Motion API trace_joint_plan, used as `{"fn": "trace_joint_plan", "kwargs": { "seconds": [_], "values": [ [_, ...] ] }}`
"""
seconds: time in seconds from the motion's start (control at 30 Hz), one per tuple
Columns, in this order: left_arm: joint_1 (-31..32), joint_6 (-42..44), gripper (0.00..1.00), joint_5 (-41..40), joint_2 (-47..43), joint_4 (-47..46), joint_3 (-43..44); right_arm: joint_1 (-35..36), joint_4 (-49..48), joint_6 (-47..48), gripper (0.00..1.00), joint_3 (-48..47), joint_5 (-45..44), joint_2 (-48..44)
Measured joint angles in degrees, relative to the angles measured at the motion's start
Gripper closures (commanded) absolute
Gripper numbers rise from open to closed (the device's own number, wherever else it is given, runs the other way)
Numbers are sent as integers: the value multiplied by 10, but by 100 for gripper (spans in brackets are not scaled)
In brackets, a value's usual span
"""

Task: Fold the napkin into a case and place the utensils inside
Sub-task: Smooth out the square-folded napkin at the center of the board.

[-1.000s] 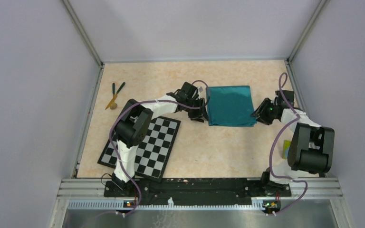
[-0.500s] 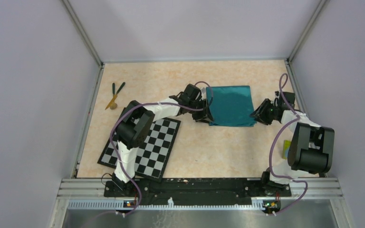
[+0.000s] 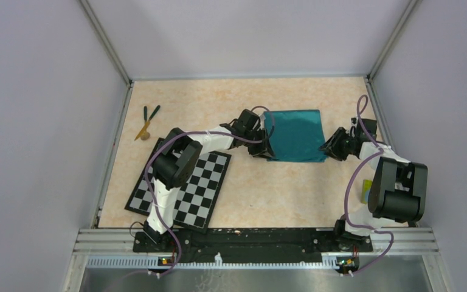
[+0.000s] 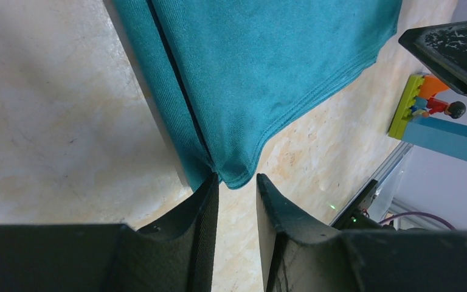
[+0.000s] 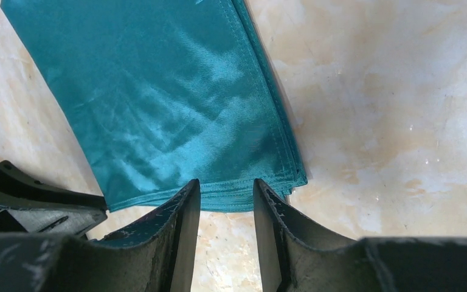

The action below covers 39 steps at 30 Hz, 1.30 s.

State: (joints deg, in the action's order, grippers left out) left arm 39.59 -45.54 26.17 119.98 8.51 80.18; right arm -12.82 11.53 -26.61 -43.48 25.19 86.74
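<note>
The teal-green cloth napkin [image 3: 295, 135], folded in layers, is laid flat on the beige table [image 3: 261, 188]; no case is formed yet. Its near corners are met by the left gripper [image 4: 237, 180] and right gripper [image 5: 226, 185], both narrowly parted, with nothing clamped. The slim green-and-tan utensils [image 3: 146, 120] are seen well apart, far left.

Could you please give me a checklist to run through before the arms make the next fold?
1. Napkin lying flat, already folded into layers: ok.
2. Left claw at the napkin's near left corner, jaws apart: ok.
3. Right claw by the near right corner, jaws apart: ok.
4. Napkin edge truly between either claw's jaws: cannot tell; it reaches the tips in both wrist views.
5. Utensils far off to the left, apart from the napkin: ok.
6. Checkerboard not touching the napkin: ok.
</note>
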Motion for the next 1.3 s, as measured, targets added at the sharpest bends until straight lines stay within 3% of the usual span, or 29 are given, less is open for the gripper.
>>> {"fn": "trace_joint_plan", "kwargs": {
  "seconds": [0.17, 0.5, 1.3],
  "values": [
    [1, 0, 68, 1, 9, -1, 2, 0, -3, 0, 63, 0, 2, 0],
    [3, 0, 96, 1, 15, -4, 6, 0, -5, 0, 64, 0, 2, 0],
    [-6, 13, 100, -3, -1, 9, -8, 0, -11, 0, 64, 8, -5, 0]
  ]
}}
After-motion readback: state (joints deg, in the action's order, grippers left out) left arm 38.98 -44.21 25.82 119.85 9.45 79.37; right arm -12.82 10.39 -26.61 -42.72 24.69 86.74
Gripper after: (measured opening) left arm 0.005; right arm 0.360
